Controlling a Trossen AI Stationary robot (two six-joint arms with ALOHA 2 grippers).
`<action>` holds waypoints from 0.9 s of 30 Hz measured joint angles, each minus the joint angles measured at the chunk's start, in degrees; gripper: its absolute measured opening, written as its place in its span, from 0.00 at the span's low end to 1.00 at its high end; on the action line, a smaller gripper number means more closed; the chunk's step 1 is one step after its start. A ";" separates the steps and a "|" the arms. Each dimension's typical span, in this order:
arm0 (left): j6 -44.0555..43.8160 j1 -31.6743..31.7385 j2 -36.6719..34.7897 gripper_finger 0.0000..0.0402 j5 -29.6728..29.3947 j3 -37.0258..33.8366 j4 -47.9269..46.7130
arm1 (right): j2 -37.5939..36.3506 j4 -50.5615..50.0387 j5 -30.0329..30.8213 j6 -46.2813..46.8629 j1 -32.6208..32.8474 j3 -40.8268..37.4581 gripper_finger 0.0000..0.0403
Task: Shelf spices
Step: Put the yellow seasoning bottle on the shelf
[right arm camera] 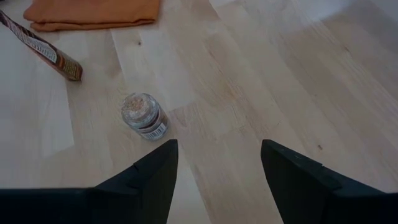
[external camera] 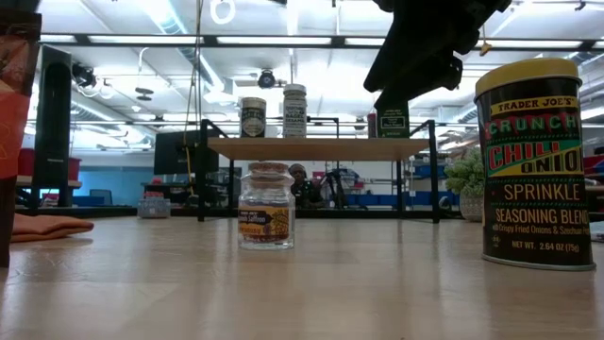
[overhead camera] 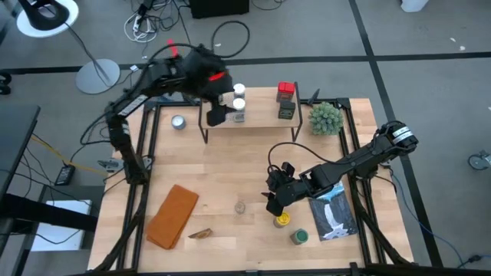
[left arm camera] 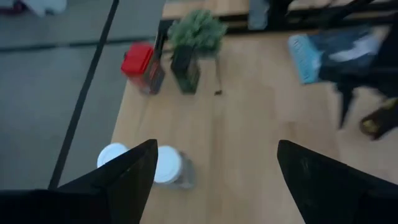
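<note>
The left gripper (overhead camera: pixel 218 115) is hovering open and empty over the wooden shelf (overhead camera: pixel 261 113), upper centre, beside two white-capped jars (overhead camera: pixel 238 96). The right gripper (overhead camera: pixel 275 201) is hanging open, holding nothing, lower right, near a small glass jar (overhead camera: pixel 240 207), a yellow-lidded tin (overhead camera: pixel 283 221) and a green-lidded one (overhead camera: pixel 298 236).

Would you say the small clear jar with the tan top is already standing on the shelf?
No, the small clear jar stands on the table in front of the shelf, well below its wooden top.
</note>
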 joint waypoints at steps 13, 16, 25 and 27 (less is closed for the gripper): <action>-7.41 -17.37 -17.32 0.83 -14.04 -24.78 11.30 | 0.00 0.13 0.02 3.50 0.04 0.01 0.57; -10.06 -20.78 -23.37 0.83 -16.08 -36.90 17.97 | 0.00 0.55 0.02 3.52 0.07 0.01 0.57; -23.46 -30.80 -41.74 0.83 -22.95 -67.16 31.33 | 0.00 0.94 0.07 3.48 0.15 0.01 0.57; -26.05 -32.77 -45.26 0.83 -22.96 -72.57 33.50 | 0.00 0.96 0.14 3.48 0.15 0.01 0.57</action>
